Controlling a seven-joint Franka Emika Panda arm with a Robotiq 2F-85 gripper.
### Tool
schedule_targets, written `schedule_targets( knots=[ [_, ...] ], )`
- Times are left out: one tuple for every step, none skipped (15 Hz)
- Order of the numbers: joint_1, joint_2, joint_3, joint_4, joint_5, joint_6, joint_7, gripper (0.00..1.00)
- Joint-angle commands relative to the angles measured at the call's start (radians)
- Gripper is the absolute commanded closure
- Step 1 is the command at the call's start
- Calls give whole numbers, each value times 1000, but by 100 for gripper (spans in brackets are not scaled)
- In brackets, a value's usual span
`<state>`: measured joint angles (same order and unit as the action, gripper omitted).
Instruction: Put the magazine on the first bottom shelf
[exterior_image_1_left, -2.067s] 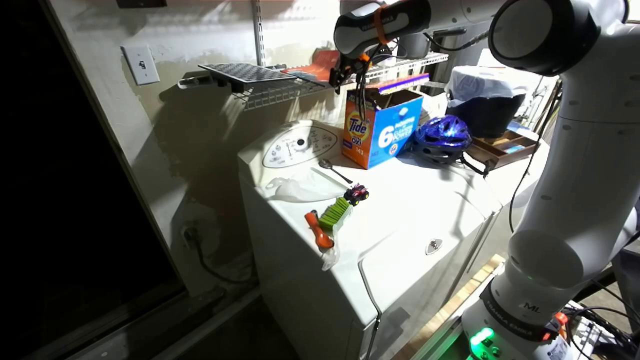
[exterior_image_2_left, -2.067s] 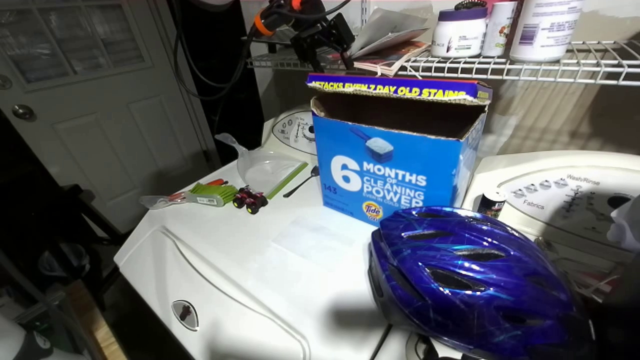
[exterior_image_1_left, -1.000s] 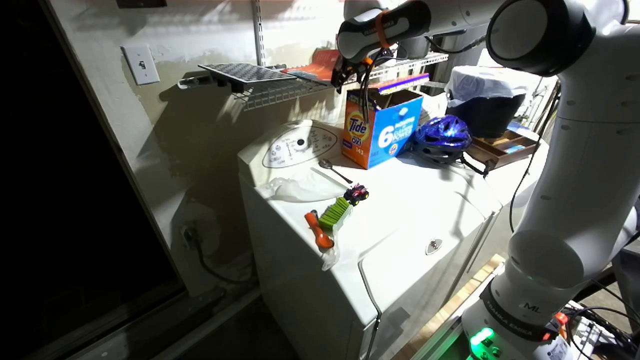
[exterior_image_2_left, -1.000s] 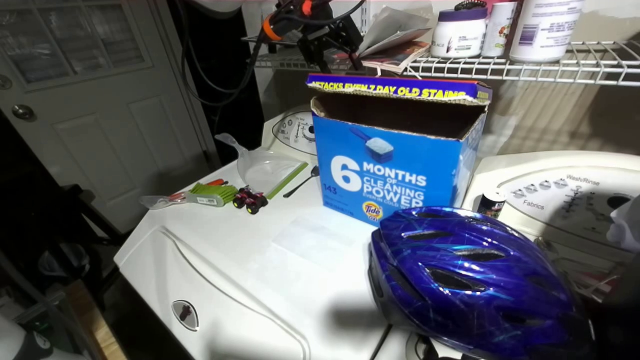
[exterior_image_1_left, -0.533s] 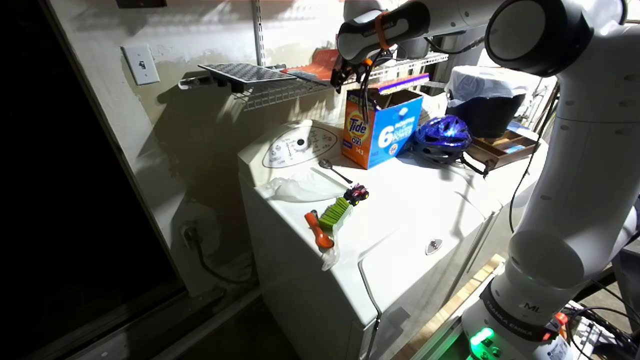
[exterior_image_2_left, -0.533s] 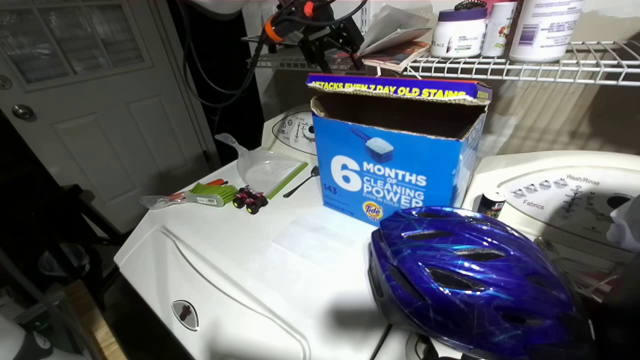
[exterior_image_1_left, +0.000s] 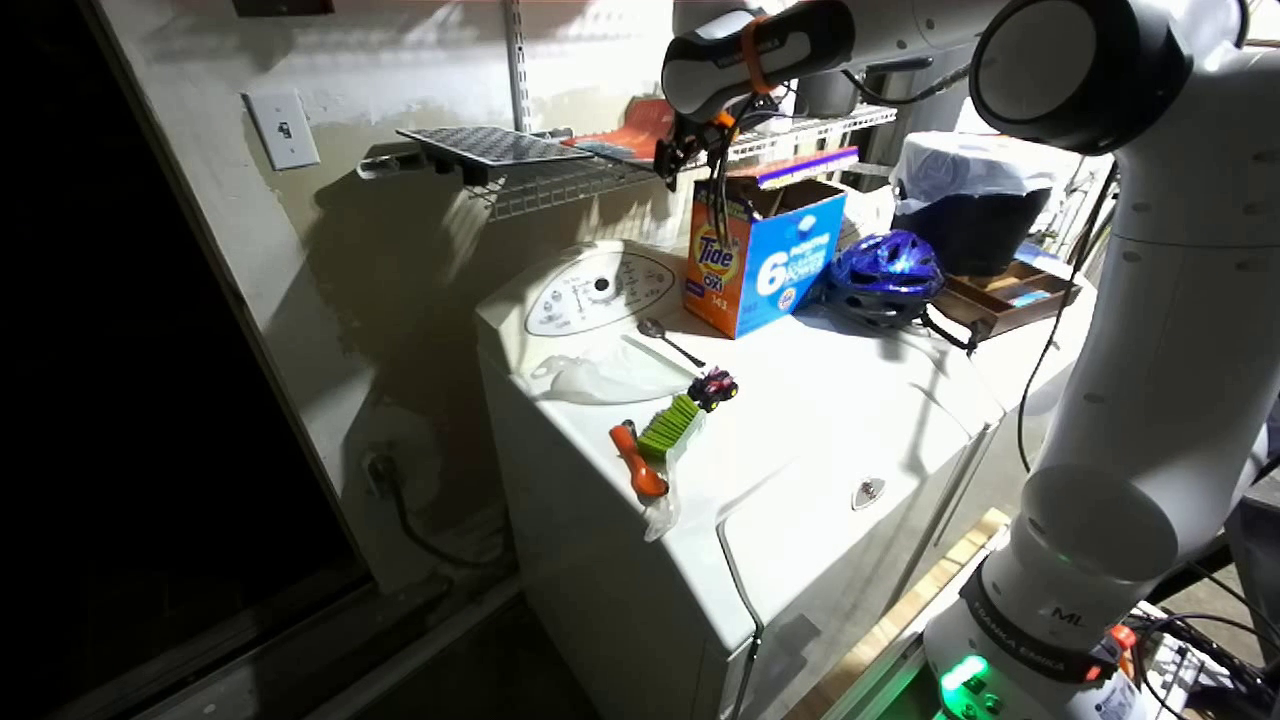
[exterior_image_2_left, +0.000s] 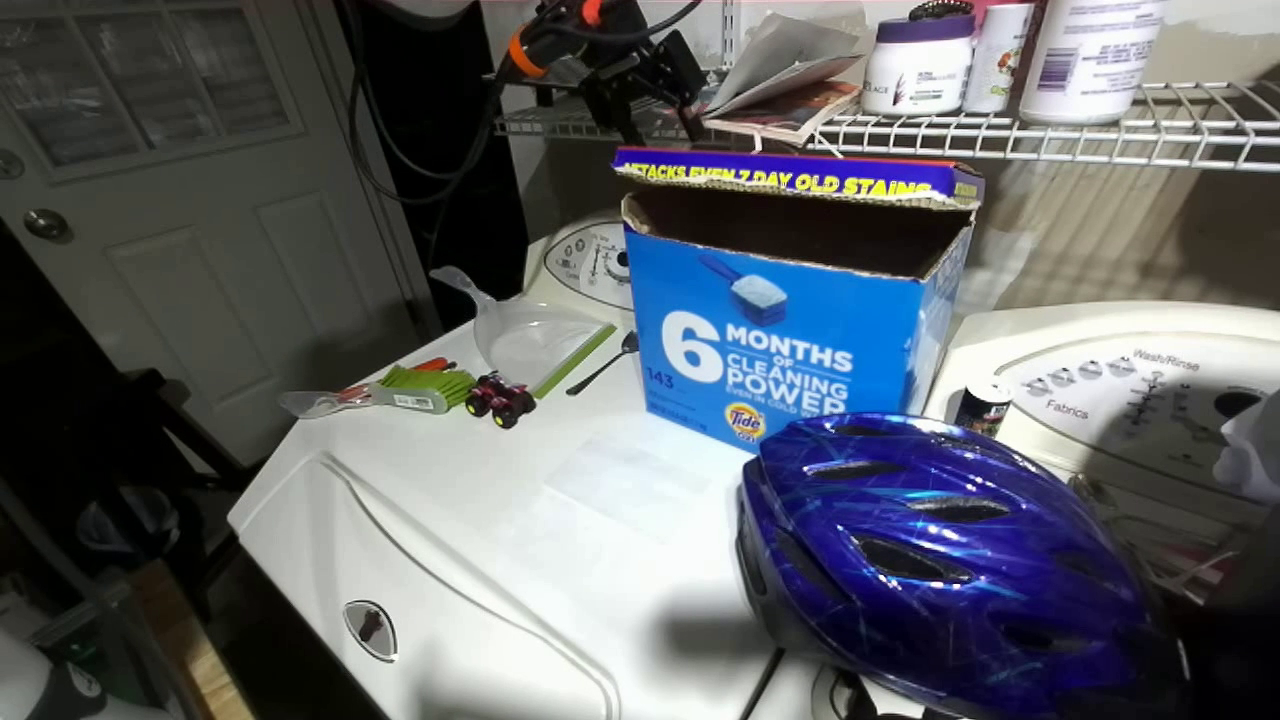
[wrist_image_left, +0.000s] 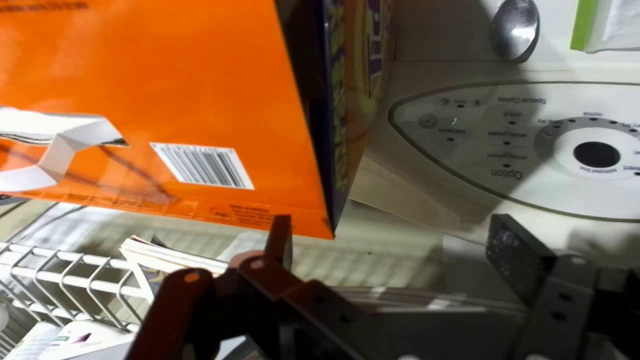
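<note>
1. Edges: you have the front rail of the wire shelf (exterior_image_2_left: 1000, 152) near the jaws, with the raised flap (exterior_image_2_left: 780, 176) of the detergent box (exterior_image_2_left: 790, 340) close by.
2. Room: on that shelf a tub (exterior_image_2_left: 917, 70) bounds you on one side, a black panel (exterior_image_1_left: 490, 147) on the opposite side. Lower down, the white top of the machine (exterior_image_2_left: 560, 560) spreads between toy truck (exterior_image_2_left: 500, 400) and helmet (exterior_image_2_left: 950, 540).
3. Magazine (exterior_image_2_left: 800, 105): on the shelf, partly covered by lifted papers (exterior_image_2_left: 785, 60). Its visible part lies just beside the finger (wrist_image_left: 280, 240) on the tub's side; contact, and any extent behind the jaws, you cannot determine.
4. Jaws: set wide, fingers well apart. In the wrist view you see layered edges (wrist_image_left: 425, 299) between them, of what you cannot tell.
5. Arm (exterior_image_1_left: 1150, 350): upright from its base, bent at the elbow, forearm reaching over the machine; the jaws point down below the wrist.
</note>
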<state>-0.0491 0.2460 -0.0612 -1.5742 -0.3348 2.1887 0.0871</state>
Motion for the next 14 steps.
schedule_targets(
  knots=[
    [58, -42, -19, -7, -91, -43, 113, 0],
    [73, -58, -25, -22, -142, -29, 173, 0],
    [88, -68, -31, -23, -201, -30, 233, 0],
    [101, -79, -35, -32, -263, -25, 304, 0],
    [114, -92, -35, -42, -318, -27, 377, 0],
    [125, -102, -32, -42, -368, -42, 443, 0],
    [133, -113, -26, -49, -418, -51, 514, 0],
    [140, -127, -19, -66, -454, -58, 580, 0],
    [146, -135, -10, -67, -482, -77, 624, 0],
    [150, -147, 0, -81, -497, -89, 670, 0],
    [154, -155, 11, -83, -506, -110, 700, 0],
    [157, -167, 21, -96, -517, -121, 733, 0],
    [159, -176, 30, -103, -525, -131, 760, 0],
    [162, -187, 42, -109, -532, -147, 781, 0]
  ],
)
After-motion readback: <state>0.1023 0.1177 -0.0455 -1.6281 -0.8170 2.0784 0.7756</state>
